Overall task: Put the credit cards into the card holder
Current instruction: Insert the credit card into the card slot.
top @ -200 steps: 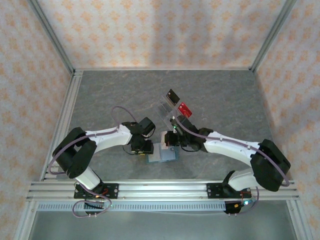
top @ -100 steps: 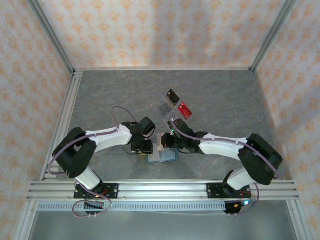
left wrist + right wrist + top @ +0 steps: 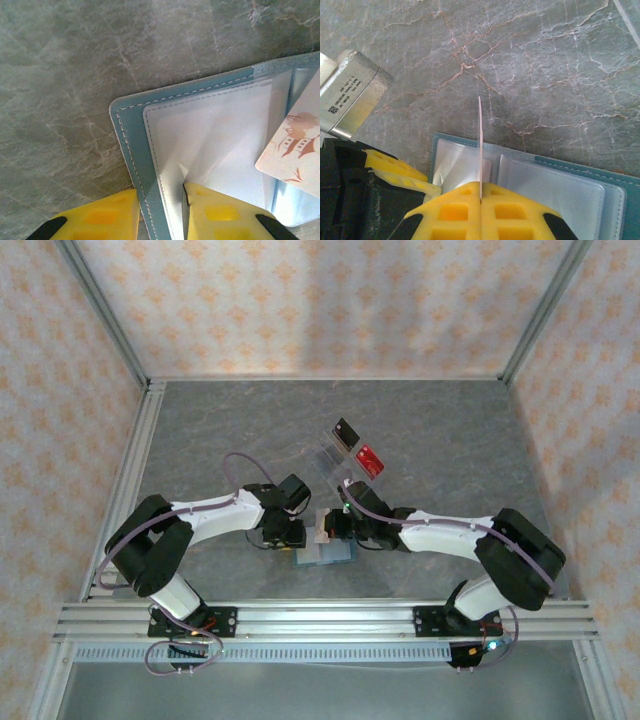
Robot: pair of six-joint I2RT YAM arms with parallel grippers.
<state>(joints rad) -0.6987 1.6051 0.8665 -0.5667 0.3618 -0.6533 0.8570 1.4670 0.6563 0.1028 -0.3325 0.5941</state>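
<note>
One pale card (image 3: pixel 480 142) is pinched edge-on in the right end effector (image 3: pixel 480 196), above the open card holder (image 3: pixel 131 145) on the near counter (image 3: pixel 450 430). The left end effector (image 3: pixel 160 212) straddles the holder's left border; whether it is clamped cannot be told. Recommend aligning the card with the pocket (image 3: pixel 215 135), lowering slowly and releasing once seated.

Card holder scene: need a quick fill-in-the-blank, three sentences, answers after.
1. The right gripper is ____ on a pale card.
2. The left gripper straddles an edge of the card holder, which lies ____.
3. In the top view, the red card lies to the ____ of the black card.
Missing: shut; open; right.
</note>
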